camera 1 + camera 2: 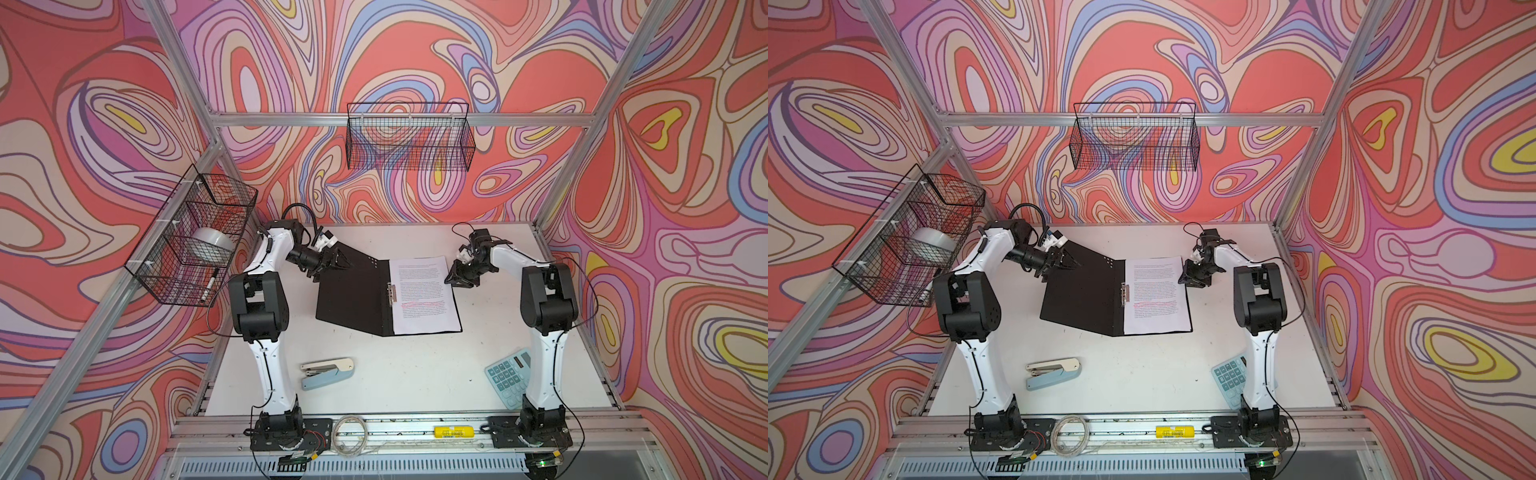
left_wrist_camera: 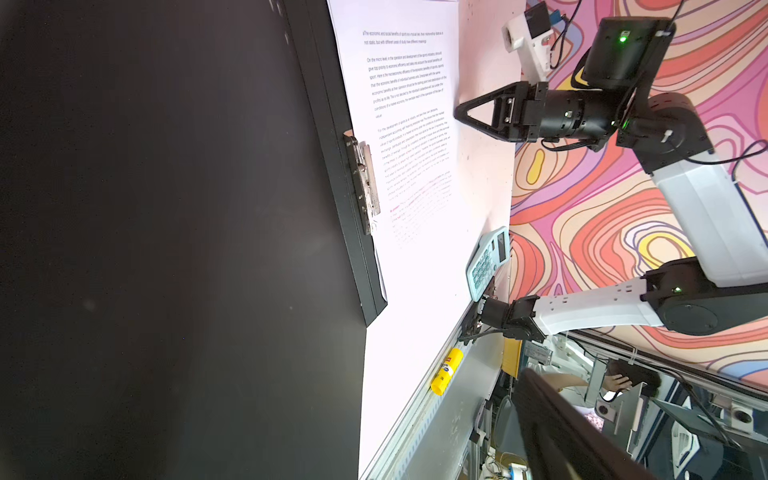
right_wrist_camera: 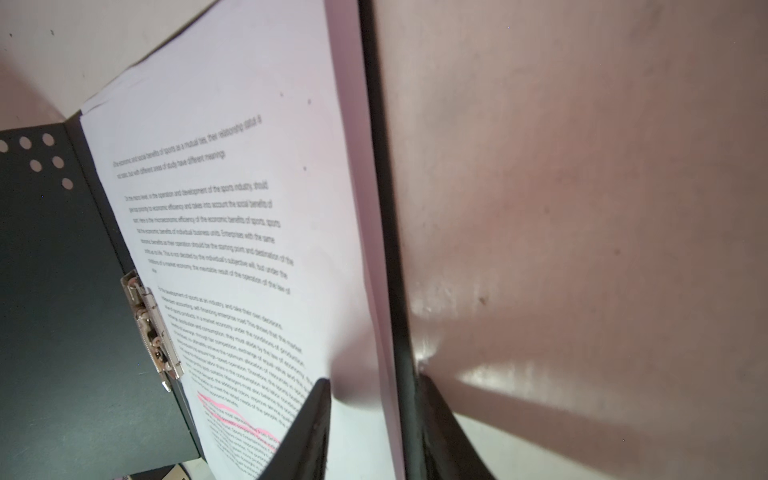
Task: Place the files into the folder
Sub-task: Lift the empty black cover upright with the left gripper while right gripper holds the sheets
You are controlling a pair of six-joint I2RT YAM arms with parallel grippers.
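The folder [image 1: 353,299] [image 1: 1079,299] lies open on the white table, black inside, with a metal clip [image 1: 391,293] at its spine. The files [image 1: 424,295] [image 1: 1156,293], white sheets with a pink-marked passage, rest on its right half. My left gripper [image 1: 338,262] [image 1: 1065,262] is open at the far corner of the left cover, which tilts up. In the left wrist view that cover [image 2: 166,208] fills one side and only one finger [image 2: 552,415] shows. My right gripper [image 1: 455,278] [image 3: 370,415] straddles the far right edge of folder and files [image 3: 232,208], jaws apart, one finger against the black edge.
A blue stapler [image 1: 328,372] lies front left and a blue calculator [image 1: 509,378] front right beside the right arm. A yellow glue stick [image 1: 451,432] and a cable coil [image 1: 349,434] sit on the front rail. Wire baskets hang at the back wall [image 1: 409,139] and left [image 1: 195,237].
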